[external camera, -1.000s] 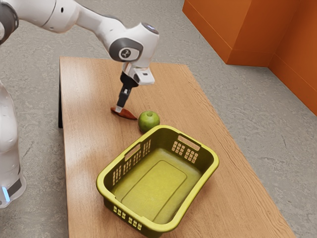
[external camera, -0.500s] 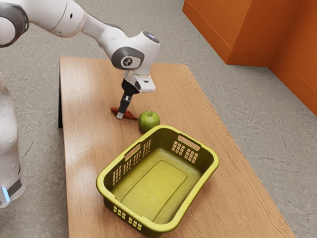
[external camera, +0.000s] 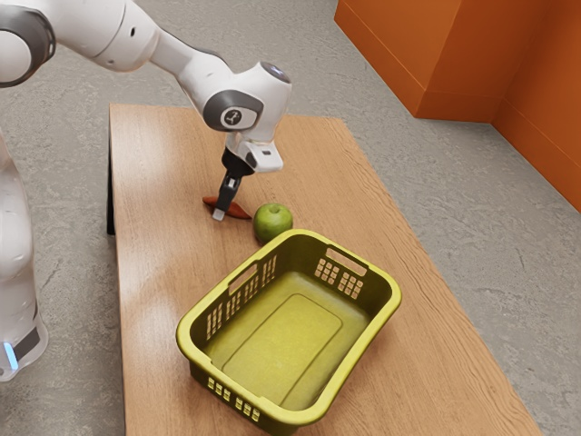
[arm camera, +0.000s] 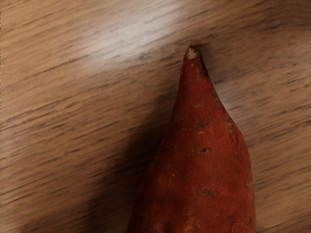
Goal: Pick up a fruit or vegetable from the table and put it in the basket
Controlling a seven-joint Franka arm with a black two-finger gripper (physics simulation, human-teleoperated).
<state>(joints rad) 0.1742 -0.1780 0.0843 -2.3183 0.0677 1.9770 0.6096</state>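
Note:
In the exterior view my gripper (external camera: 219, 214) points down at the reddish-brown sweet potato (external camera: 239, 211), its lower end low over the table and overlapping the near side of the potato. Part of the potato is hidden behind it, and whether it is gripped cannot be seen. The wrist view has the sweet potato (arm camera: 199, 160) close under the hand, its tapered end on the wood. A green apple (external camera: 273, 222) sits just beyond the potato's tip, beside the yellow-green basket (external camera: 385, 313). The inside of the basket is bare.
The wooden table (external camera: 163, 272) carries all of these. The basket's raised rim stands near the apple, toward the exterior view's bottom. Grey floor and an orange cabinet (external camera: 436, 54) lie past the table's edge.
My gripper has shifted slightly toward the exterior view's bottom, from over the potato to its near side, with a very small move further that way since the middle picture. Potato, apple and basket look unmoved.

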